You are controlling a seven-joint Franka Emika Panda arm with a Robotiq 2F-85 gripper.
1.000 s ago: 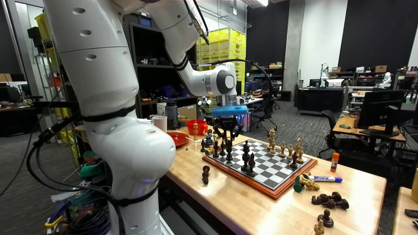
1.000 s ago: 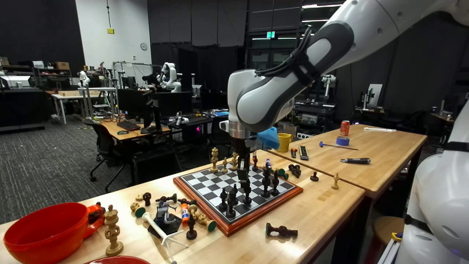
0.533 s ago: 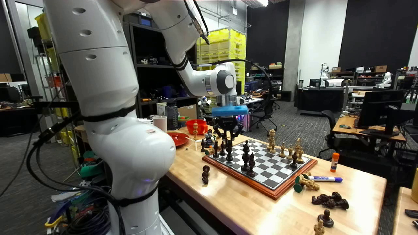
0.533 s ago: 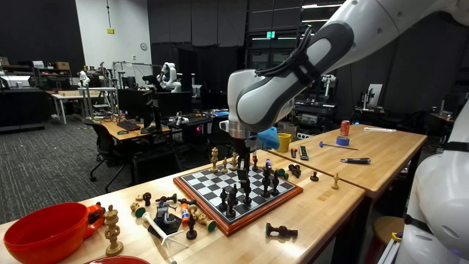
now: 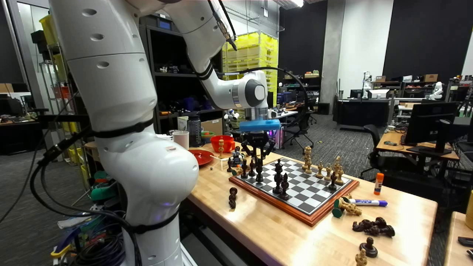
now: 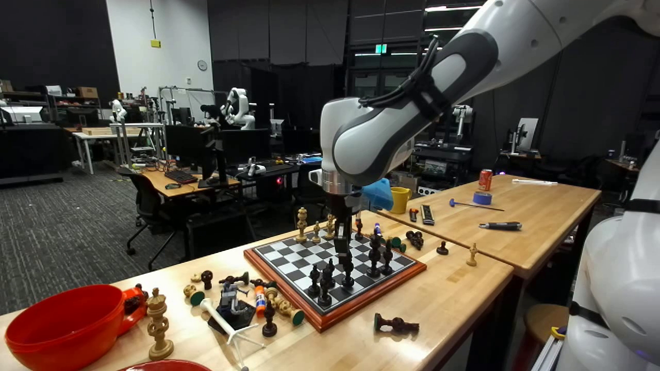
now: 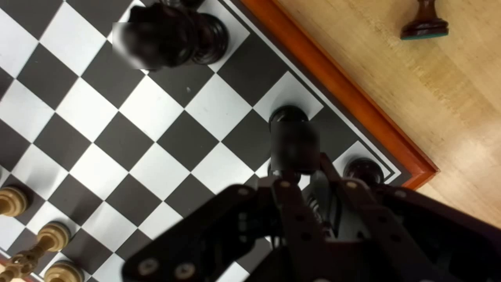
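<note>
Dark piece (image 6: 348,270) stands upright on the board (image 6: 294,268), lower centre in an exterior view, its top clamped in the gripper (image 7: 307,164). Lower there, a brown piece (image 6: 396,324) lies on the table (image 6: 454,288); the bowl (image 6: 77,350) sits at lower left.

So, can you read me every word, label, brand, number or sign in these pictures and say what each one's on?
Nothing can be quoted with certainty.
Marker: lettering, too blurred to read surely.
Upright glue stick: label too small.
Red can: markings too small.
Lit green sign: too small.
Wall clock: numbers, if any, too small.
Arm sticker: print, if any, too small.
</note>
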